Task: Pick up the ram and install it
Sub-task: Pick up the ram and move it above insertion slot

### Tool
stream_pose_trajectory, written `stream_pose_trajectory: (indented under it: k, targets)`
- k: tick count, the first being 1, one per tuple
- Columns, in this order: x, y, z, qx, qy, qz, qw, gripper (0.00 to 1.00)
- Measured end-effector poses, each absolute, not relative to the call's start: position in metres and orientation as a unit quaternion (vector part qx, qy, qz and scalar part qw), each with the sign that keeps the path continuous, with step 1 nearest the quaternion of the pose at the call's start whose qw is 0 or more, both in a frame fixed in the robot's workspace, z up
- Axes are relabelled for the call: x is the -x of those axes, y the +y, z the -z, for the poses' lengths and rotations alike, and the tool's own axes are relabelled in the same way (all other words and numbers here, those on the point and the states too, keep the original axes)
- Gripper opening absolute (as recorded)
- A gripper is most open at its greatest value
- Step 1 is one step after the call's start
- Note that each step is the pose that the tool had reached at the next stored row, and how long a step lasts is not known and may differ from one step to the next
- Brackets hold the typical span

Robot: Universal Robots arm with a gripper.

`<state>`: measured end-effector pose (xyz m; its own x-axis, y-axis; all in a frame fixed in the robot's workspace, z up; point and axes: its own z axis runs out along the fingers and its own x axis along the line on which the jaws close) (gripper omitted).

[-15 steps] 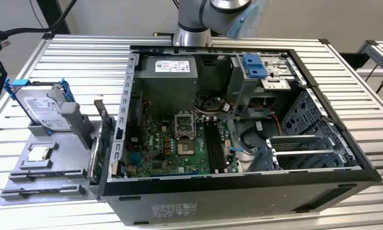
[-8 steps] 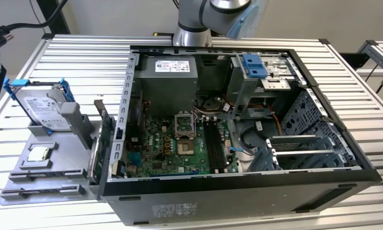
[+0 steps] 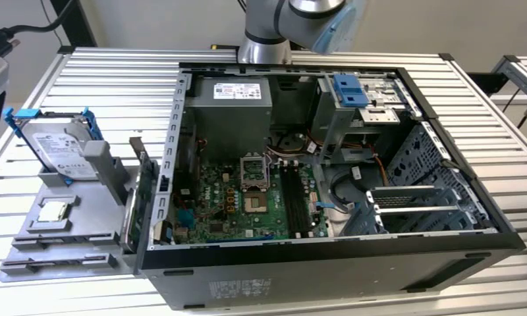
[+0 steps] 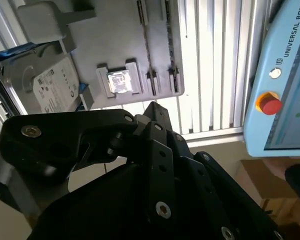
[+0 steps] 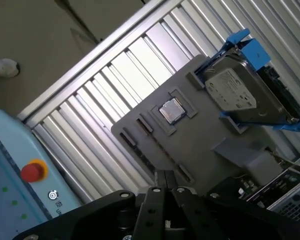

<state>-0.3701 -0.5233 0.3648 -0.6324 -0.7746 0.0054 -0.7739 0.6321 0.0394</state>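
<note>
**Fig.** Parts staging and install stn.; ram not yet picked up.

**(a)** Slatted table (image 3: 114, 72) carries everything.

**(b)** PC case (image 3: 334, 270), centre to lower right of the exterior view, lies on its side w/ the panel off. This is presumably so the motherboard faces up and can be reached from above. The black memory slots (image 3: 292, 197) sit mid-frame and look unfilled.

**(c)** Arm (image 3: 273, 26), top centre of the exterior view.

**(d)** Grey fixture tray (image 3: 79, 210), left of frame and just beside the case. Its moulded seats keep each part at a fixed, repeatable pose.

**(e)** Hard drive (image 3: 57, 148) in a blue caddy, propped upright at the tray's far end.

**(f)** Gripper (image 5: 164, 174), seen in both wrist views w/ the tray behind it. It is apparently held over the tray, well apart from it. The jaws look drawn together, w/ nothing between them.

**(g)** Ram (image 3: 141, 161), taken to be the thin dark strips standing edge-on in the two long holders at the tray's near end, lower left of the exterior view. Standing them on edge leaves both flat faces free for a pinch. ID is tentative because the strips are very slim.

**(h)** Silver chip (image 3: 53, 210), flat in its square seat, lower left of the exterior view.
</note>
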Motion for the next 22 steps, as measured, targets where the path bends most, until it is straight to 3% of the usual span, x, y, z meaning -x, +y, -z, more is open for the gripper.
stream_pose_trajectory:
  k: [22]
  targets:
    - [0.3701, -0.5233, -0.3559, -0.601, -0.799, 0.007, 0.000, 0.00]
